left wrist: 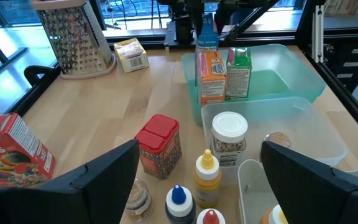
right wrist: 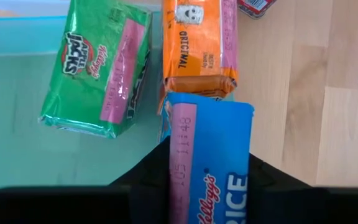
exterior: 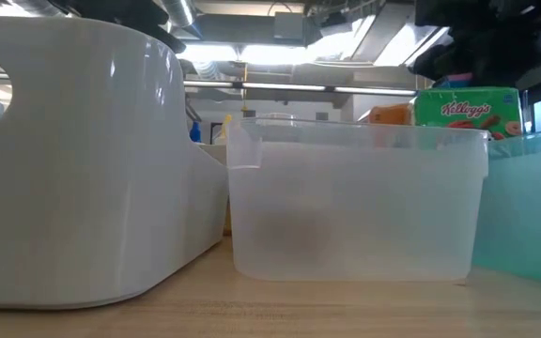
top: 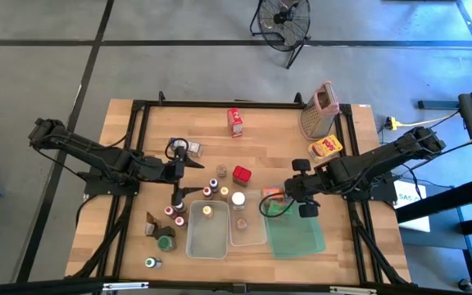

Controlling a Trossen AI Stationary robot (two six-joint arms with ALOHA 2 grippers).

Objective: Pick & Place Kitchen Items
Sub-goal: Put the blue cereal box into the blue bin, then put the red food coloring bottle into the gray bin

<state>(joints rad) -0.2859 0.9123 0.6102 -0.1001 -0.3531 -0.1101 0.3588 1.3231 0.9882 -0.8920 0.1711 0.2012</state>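
blue carton (right wrist: pixel 210 168) hides right hand (right wrist: pixel 207 180) tips

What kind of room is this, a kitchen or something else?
Probably a robotics lab or workshop, not a kitchen: a wooden table in a black frame stands on bare concrete, a floor fan sits behind it, and ceiling ducts show overhead. Groceries look staged.

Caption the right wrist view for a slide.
Right claw holds blue carton over green tray, beside green carton and orange carton.
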